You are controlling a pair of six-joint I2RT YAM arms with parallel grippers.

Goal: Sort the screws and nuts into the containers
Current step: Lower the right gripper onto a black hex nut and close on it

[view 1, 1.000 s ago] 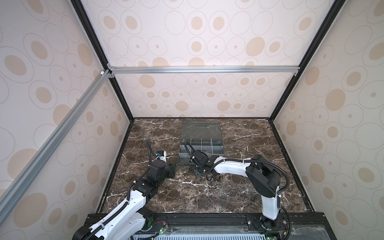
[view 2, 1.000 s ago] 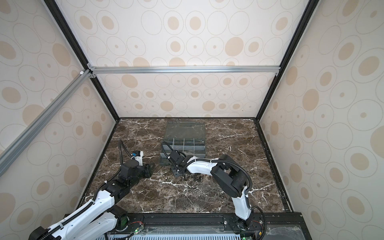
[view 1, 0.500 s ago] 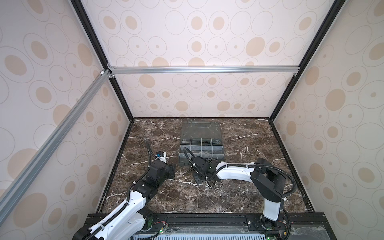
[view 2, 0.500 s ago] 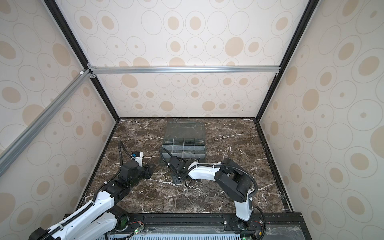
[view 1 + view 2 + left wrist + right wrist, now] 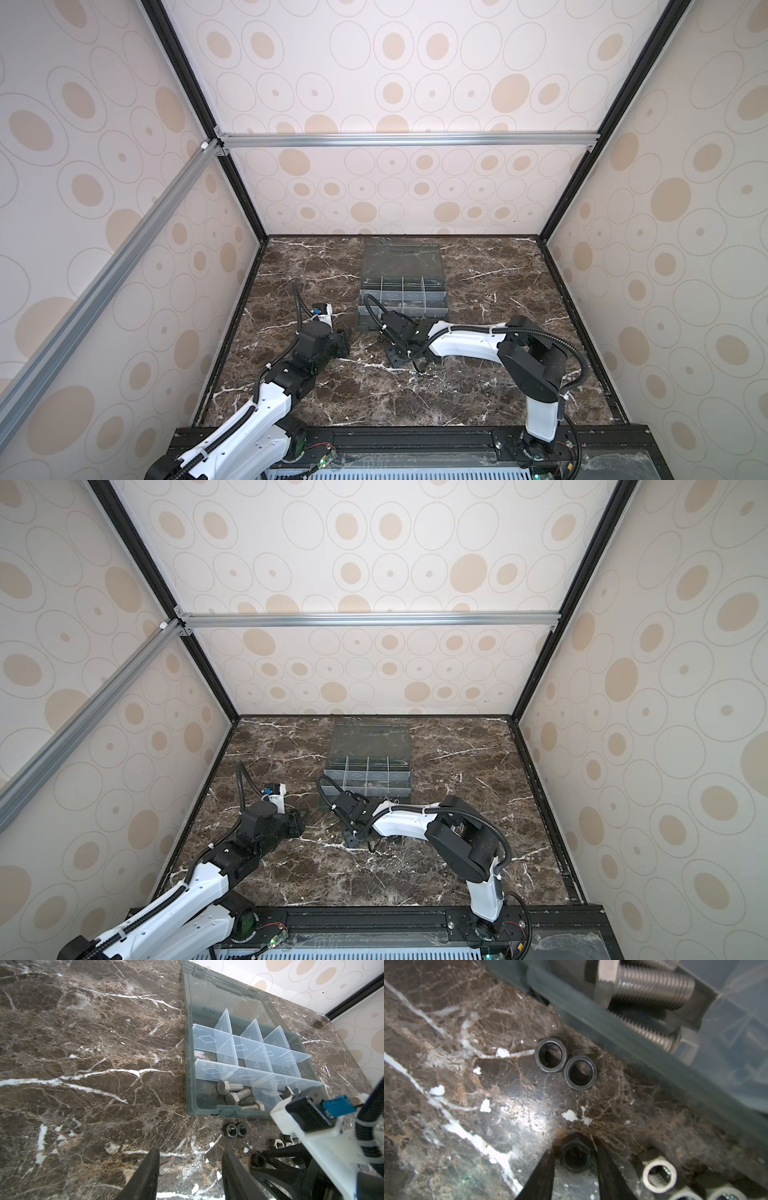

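While hanging low over the brown, white-veined marble tabletop (image 5: 446, 1084), brackets a dark hexagonal nut (image 5: 575, 1157) with the right gripper (image 5: 573, 1150), its two black tapered fingers (image 5: 542, 1174) standing apart, one along each side. Leaves a thin sliver of polished stone between one finger and the nut; brings the other right up to the opposite flat, though cannot tell whether touching. Has that nut lying flat on the marble, threaded bore facing up. Shows, just ahead of those fingertips, two more dark nuts (image 5: 564, 1064), matte rings lying flat and touching rim to rim. Shows, close beside one finger, bright silver nuts (image 5: 658, 1175) with glinting threads inside. Meets, beyond the dark pair, the smooth wall of the dark grey translucent organizer box (image 5: 571, 993), and behind that wall the screws (image 5: 650, 987): silvery, hex-headed, coarse-threaded, lying on their sides.

Holds the left gripper (image 5: 190, 1148) with its dark wedge-shaped fingers parted, only veined marble between them. Faces, ahead of that gripper and a little to one side, the containers (image 5: 256, 1059): rectangular cells walled by clear, thin dividers (image 5: 223, 1022), each stamped with a diamond outline. Shows three screws heaped in the corner cell nearest this gripper. Lays the clear hinged lid (image 5: 228, 995) open and flat on the marble beyond the cells. Sets, in both top views, the right gripper (image 5: 395, 355) (image 5: 353, 838) just short of the box's near wall.
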